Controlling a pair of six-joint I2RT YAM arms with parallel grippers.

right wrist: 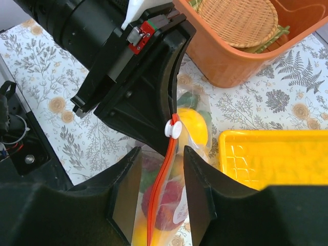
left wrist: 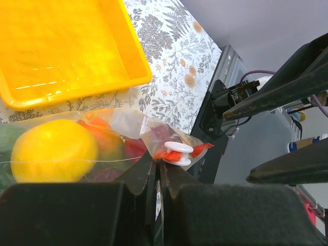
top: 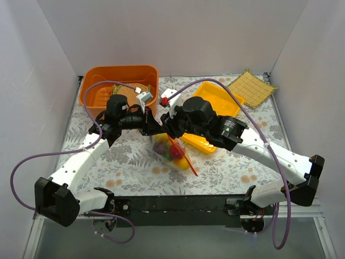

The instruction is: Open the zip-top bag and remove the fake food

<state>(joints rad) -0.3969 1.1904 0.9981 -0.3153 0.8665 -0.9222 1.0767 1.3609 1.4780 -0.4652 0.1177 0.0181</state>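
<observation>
A plain white wall [top: 27, 81] closes the left of the top view. Another stands behind and a third on the right, boxing in a table under a grey-and-tan floral cloth [top: 129, 162]. A black rail [top: 178, 204] runs along the cloth's lower edge, where the arm bases sit.

At upper left an orange basket [top: 119, 81] stands on the cloth. The right wrist view shows a round woven disc [right wrist: 238, 20] lying inside it.

Right of the basket, the left gripper [left wrist: 158, 171] is clenched on the bag [top: 173, 154], its fingers pinching the film just beside the white slider [left wrist: 178, 152]. The bag sits at the centre of the frame, below both grippers. Whether its bottom rests on the cloth I cannot tell. The food [left wrist: 54, 150] is inside it, with yellow, red and green pieces showing through the plastic. The orange-red strip [right wrist: 164, 205] trails toward the lower right in the top view.

The right gripper [right wrist: 161, 154] meets the bag from the right with its fingers spread. One stands on either side of the strip, and neither visibly presses it.

Partly hidden by the right arm, a yellow tray [top: 215, 97] lies on the cloth just right of the bag. In the upper right corner a square straw mat [top: 252, 86] lies flat near the right wall.
</observation>
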